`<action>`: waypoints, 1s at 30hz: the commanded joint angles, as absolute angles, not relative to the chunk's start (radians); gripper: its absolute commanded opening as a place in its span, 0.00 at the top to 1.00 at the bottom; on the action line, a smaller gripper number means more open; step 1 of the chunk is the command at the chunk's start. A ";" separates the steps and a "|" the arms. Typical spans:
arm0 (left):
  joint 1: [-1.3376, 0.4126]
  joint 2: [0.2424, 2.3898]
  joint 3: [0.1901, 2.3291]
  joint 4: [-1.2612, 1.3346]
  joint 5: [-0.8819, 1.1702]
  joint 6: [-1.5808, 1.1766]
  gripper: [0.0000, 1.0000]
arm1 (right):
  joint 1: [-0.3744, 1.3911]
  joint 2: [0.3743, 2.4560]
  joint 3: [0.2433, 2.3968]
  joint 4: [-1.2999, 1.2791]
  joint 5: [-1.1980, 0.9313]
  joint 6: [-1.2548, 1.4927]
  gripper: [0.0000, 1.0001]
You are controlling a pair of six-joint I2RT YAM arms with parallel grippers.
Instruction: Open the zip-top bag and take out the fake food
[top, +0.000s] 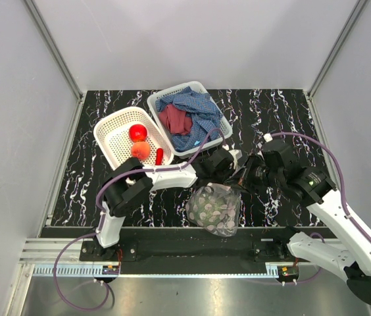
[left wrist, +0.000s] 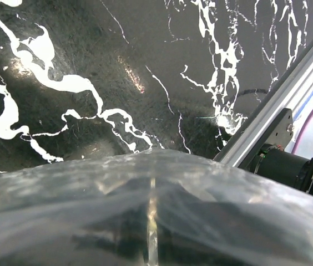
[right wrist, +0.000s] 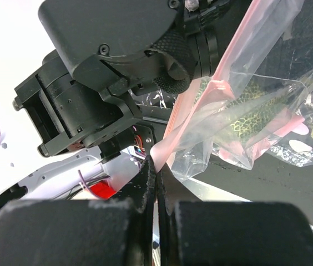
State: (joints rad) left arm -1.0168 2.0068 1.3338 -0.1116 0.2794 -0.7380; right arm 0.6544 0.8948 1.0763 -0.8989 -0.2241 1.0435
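The zip-top bag (top: 215, 208), clear with pale dots, hangs between my two grippers above the table's near edge. My left gripper (top: 229, 164) holds its top from the left. In the left wrist view the plastic (left wrist: 228, 210) drapes over the fingers, which are shut (left wrist: 152, 221). My right gripper (top: 248, 176) is shut on the bag's pink top edge (right wrist: 170, 138), with the jaws (right wrist: 156, 172) pressed together. A red round fruit (top: 138, 132), an orange-peach fruit (top: 141, 150) and a red chili (top: 159, 156) lie in the left white basket (top: 110, 131). I see no food inside the bag.
A second white basket (top: 217, 108) at the back holds blue and red cloths (top: 189, 118). The black marbled table (top: 87, 191) has grey walls on three sides and an aluminium rail (left wrist: 289, 94) at its near edge.
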 commanded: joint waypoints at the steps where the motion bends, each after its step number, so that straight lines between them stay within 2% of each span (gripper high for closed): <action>1: -0.968 1.964 1.324 -0.176 0.157 -0.718 1.00 | 0.672 0.819 1.106 -0.841 -0.334 1.074 1.00; 11: -0.910 1.695 1.420 -0.514 0.075 -0.525 1.00 | 0.672 0.842 1.169 -0.845 -0.241 0.967 1.00; 17: -0.933 1.502 1.289 -0.534 0.003 -0.495 1.00 | 0.670 0.828 1.253 -0.831 -0.107 0.916 1.00; 19: -0.943 1.427 1.207 -0.522 -0.024 -0.515 1.00 | 0.670 0.847 1.253 -0.827 -0.126 0.907 1.00; 22: -0.976 1.341 1.196 -0.526 -0.080 -0.506 1.00 | 0.672 0.880 1.221 -0.802 -0.204 0.911 1.00; 30: -1.022 1.295 1.397 -0.551 -0.212 -0.445 1.00 | 0.672 0.936 1.195 -0.779 -0.270 0.867 1.00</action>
